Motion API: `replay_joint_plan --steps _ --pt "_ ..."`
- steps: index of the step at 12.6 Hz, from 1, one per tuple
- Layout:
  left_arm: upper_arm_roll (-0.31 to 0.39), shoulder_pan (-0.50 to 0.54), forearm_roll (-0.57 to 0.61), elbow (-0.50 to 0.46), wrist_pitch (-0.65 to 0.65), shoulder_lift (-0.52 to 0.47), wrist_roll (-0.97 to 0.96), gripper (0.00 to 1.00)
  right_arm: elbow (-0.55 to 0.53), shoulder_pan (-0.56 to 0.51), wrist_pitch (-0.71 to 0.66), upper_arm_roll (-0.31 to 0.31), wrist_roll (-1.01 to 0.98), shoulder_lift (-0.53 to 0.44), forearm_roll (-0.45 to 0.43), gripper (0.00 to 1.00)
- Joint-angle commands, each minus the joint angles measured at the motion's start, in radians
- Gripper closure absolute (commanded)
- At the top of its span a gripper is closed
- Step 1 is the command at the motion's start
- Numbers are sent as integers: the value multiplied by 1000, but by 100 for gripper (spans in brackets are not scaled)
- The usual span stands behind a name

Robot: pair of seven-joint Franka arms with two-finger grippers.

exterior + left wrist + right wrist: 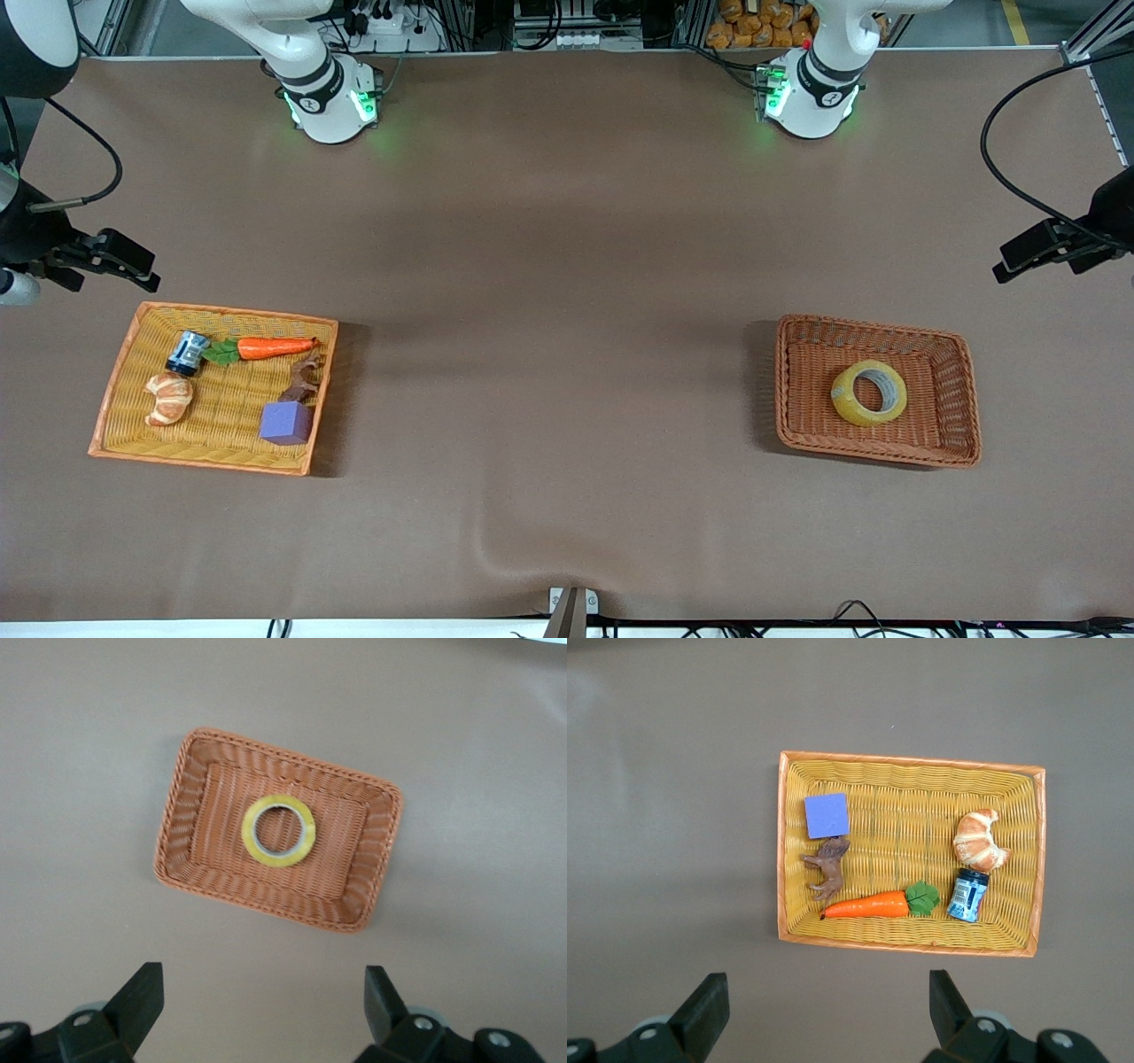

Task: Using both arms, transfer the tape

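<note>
The tape (869, 392), a yellowish ring with a grey core, lies flat in the middle of a brown wicker basket (961, 390) toward the left arm's end of the table. In the left wrist view the tape (279, 830) sits in that basket (381, 850). My left gripper (1019, 257) hangs high over bare table beside that basket. It is open (264, 988) and holds nothing. My right gripper (133, 266) hangs high over the table at the right arm's end, by a yellow basket (124, 381). It is also open (828, 992) and holds nothing.
The yellow basket (908, 762) holds a carrot (275, 347), a croissant (168, 398), a blue can (187, 352), a brown figure (304, 381) and a purple cube (285, 423). Brown mat stretches between the two baskets. Both arm bases stand along the table edge farthest from the front camera.
</note>
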Motion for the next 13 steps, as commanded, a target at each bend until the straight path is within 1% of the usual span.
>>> replay_joint_plan --steps 1,2,5,7,9,12,13 --pt "-56 4 -14 1 -18 -14 -117 0 10 2 -9 0 13 2 15 0" --pt "-76 3 -7 0 -18 -15 -169 0 10 0 -10 0 13 2 15 0" --pt "-99 4 -6 0 -29 -20 -189 0 10 2 -10 0 13 2 15 0" --pt "-102 3 11 0 -38 -20 -183 0 10 2 -10 0 13 0 15 0" --pt "-105 -13 57 0 -41 -16 -180 0 10 2 -10 0 13 0 15 0" --pt "-162 -8 143 0 -41 -17 -156 0 8 3 -10 0 13 0 15 0" --pt "-162 -5 149 0 -41 -17 -151 0 7 3 -10 0 13 2 15 0"
